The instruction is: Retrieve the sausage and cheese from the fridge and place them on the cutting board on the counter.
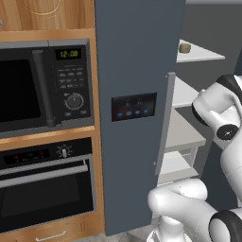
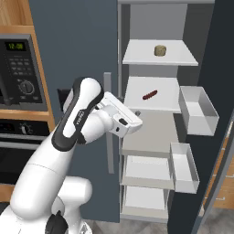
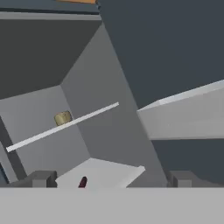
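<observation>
We are at the open fridge [image 2: 82,50], with the right door swung wide and the shelves bare to us. The sausage [image 2: 149,95] lies on the second shelf [image 2: 137,103] from the top, tilted, close to the shelf's middle. The cheese [image 2: 159,50] sits alone on the top shelf [image 2: 183,57], near its centre. Neither has been picked up yet, so we judge the step in hand to be the reach for the first of them, most likely the sausage, which is nearer the hand.

To do it well, we should bring the hand [image 2: 135,115] up and in over the second shelf, clear of that shelf's front edge and of the door bins [image 2: 196,109] on the right. We should then turn the wrist so the fingers straddle the sausage across its short width, not along its length. It is a small round rod and may roll if one finger nudges it first, so we close evenly from both sides.

The hand hangs just in front of the shelves, below the sausage's level and to its left. In the hand view its fingertips [image 3: 41,178] stand wide apart with nothing between them; it holds nothing and touches nothing. There the sausage shows low between the tips and the cheese farther up on its shelf.
</observation>
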You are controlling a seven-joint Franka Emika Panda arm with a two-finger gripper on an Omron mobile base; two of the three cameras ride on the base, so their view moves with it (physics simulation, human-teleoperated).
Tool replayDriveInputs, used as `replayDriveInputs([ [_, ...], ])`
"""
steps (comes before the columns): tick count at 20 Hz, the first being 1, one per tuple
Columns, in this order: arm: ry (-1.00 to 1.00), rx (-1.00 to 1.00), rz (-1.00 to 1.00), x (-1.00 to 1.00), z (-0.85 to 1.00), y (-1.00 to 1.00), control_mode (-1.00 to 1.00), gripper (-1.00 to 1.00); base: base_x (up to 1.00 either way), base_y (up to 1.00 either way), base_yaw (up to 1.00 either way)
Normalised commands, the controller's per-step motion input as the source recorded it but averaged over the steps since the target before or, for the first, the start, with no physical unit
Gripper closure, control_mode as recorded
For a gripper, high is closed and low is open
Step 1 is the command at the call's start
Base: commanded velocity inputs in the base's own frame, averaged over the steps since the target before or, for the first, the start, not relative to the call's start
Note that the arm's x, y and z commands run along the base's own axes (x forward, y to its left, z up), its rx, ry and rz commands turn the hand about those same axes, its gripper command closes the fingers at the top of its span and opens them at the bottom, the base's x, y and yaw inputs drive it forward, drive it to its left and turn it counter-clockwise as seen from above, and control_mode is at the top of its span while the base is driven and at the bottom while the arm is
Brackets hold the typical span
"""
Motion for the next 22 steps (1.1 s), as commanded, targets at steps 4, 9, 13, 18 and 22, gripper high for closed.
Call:
replayDriveInputs([
  [4, -0.72, -0.02, 0.0, 0.0, 1.0, 0.21, -1.0, -1.0, 0.0, 0.0, 0.0],
  [9, -0.71, -0.43, -0.02, 0.12, 0.3, 0.29, -1.0, -1.0, 0.0, 0.0, 0.0],
  [13, -0.45, -0.77, -0.01, 0.18, -0.09, 0.47, -1.0, -1.0, 0.0, 0.0, 0.0],
  [18, 0.35, -0.67, 0.0, 0.45, 0.02, 0.36, -1.0, -1.0, 0.0, 0.0, 0.0],
  [22, 1.0, -0.48, 0.0, 0.46, -0.52, 0.35, -1.0, -1.0, 0.0, 0.0, 0.0],
])
